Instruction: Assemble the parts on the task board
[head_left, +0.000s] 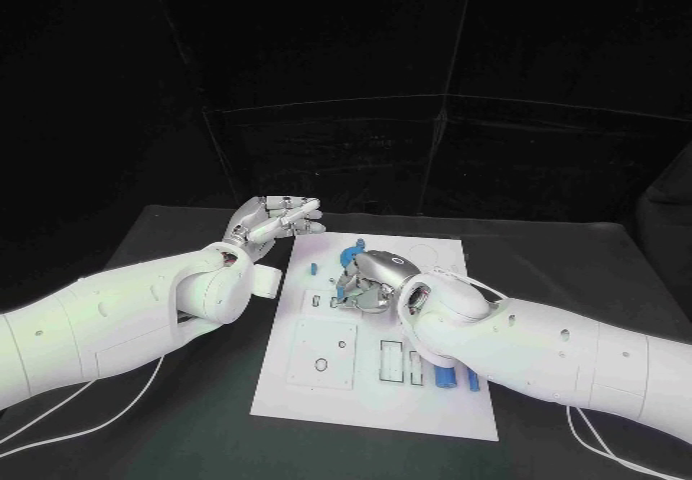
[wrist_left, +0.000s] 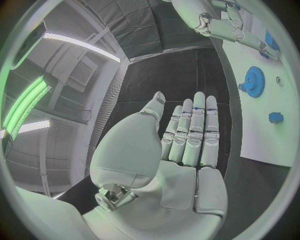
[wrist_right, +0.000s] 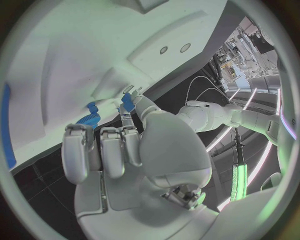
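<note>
Task board (head_left: 378, 400) lies flat mid-table on the black table (head_left: 577, 260), long side running away from the robot. Assembly looks partly done at best: a blue gear (wrist_left: 253, 80) sits on the board's far part, a small blue block (wrist_left: 275, 117) lies near it, and two blue pegs (head_left: 446, 378) lie at the near right beside rectangular cut-outs (head_left: 391, 358). Several recesses, including the square plate area (head_left: 323, 358) at near left, appear unfilled; whether the gear is fully seated cannot be told. Right hand (head_left: 372, 280) is low over the board's middle, fingers curled, a small blue part (wrist_right: 127, 101) pinched at its fingertips just beside the gear. Left hand (head_left: 271, 222) is raised off the board's far left corner, fingers straight and together, holding nothing. Most placements judged still outstanding.
</note>
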